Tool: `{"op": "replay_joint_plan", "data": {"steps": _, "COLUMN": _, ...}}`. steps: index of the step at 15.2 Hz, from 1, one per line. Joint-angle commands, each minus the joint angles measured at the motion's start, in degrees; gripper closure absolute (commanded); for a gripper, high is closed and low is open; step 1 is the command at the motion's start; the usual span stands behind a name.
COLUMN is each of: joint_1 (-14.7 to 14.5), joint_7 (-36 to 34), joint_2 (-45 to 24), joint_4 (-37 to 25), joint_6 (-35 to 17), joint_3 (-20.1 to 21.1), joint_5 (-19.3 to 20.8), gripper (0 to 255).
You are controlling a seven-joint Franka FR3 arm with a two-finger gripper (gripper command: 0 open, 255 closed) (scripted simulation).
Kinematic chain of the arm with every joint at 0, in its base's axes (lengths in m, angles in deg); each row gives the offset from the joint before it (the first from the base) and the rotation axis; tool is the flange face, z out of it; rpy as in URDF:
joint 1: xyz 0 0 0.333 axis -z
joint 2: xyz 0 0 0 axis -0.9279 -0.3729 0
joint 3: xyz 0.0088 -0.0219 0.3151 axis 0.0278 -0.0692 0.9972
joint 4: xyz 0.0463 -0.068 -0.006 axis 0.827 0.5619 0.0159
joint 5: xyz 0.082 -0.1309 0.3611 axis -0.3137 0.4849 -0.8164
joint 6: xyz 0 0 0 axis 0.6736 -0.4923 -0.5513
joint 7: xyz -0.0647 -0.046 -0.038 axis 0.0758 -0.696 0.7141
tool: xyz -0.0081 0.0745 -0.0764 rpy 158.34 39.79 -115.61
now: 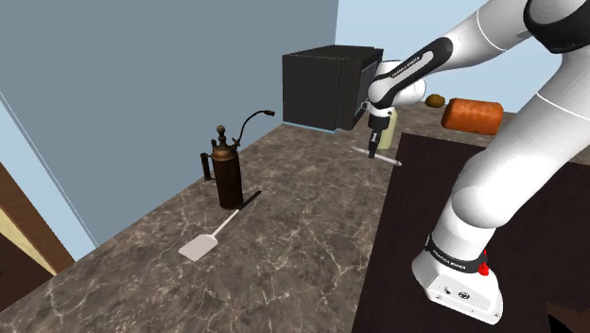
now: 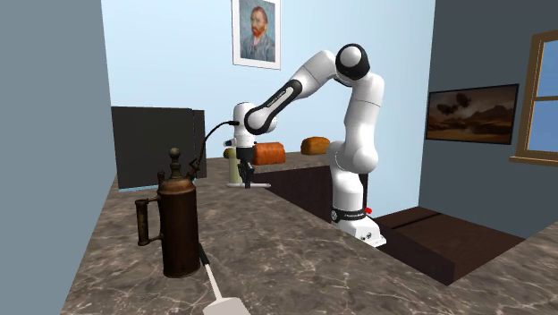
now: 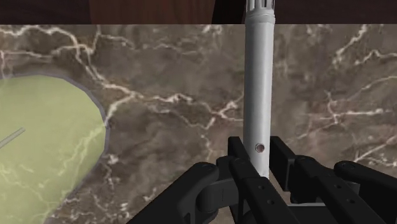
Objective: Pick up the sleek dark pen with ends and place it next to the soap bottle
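Note:
A slim grey pen [image 3: 259,83] lies level between my gripper's [image 3: 257,159] fingers, which are shut on it near its middle. In the shoulder view the gripper [image 1: 373,149] points down at the marble counter [image 1: 303,218], close to the dark edge, and the pen [image 1: 388,158] sticks out on both sides. I cannot tell whether the pen rests on the counter or hangs just above it. A pale green bottle [image 1: 390,121] stands right behind the gripper, its green base [image 3: 44,146] close beside the fingers. A brown metal bottle [image 1: 227,175] with a curved spout stands further along the counter.
A black box [image 1: 321,85] stands at the counter's back, just behind the gripper. A white spatula [image 1: 213,235] lies in front of the brown bottle. A bread loaf [image 1: 471,115] and a small brown round thing [image 1: 435,99] lie at the back right. The dark stand top [image 1: 444,189] borders the counter.

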Motion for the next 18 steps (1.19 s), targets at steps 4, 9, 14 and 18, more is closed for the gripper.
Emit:
{"op": "replay_joint_plan", "data": {"steps": 4, "joint_1": -0.12, "joint_7": 0.11, "joint_2": -0.52, "joint_4": 0.32, "joint_6": -0.83, "joint_3": -0.13, "joint_5": -0.21, "gripper": 255}}
{"op": "replay_joint_plan", "data": {"steps": 9, "joint_1": -0.12, "joint_7": 0.11, "joint_2": -0.51, "joint_4": 0.32, "joint_6": -0.82, "joint_3": -0.13, "joint_5": -0.20, "gripper": 0}}
{"op": "replay_joint_plan", "data": {"steps": 14, "joint_1": 0.12, "joint_7": -0.36, "joint_2": 0.93, "joint_4": -0.63, "joint_6": 1.46, "joint_3": 0.34, "joint_5": 0.30, "gripper": 0}}
{"op": "replay_joint_plan", "data": {"steps": 18, "joint_1": 0.58, "joint_7": -1.26, "joint_2": 4.31, "joint_4": -3.67, "joint_6": 7.70, "joint_3": 1.63, "joint_5": 1.13, "gripper": 0}}
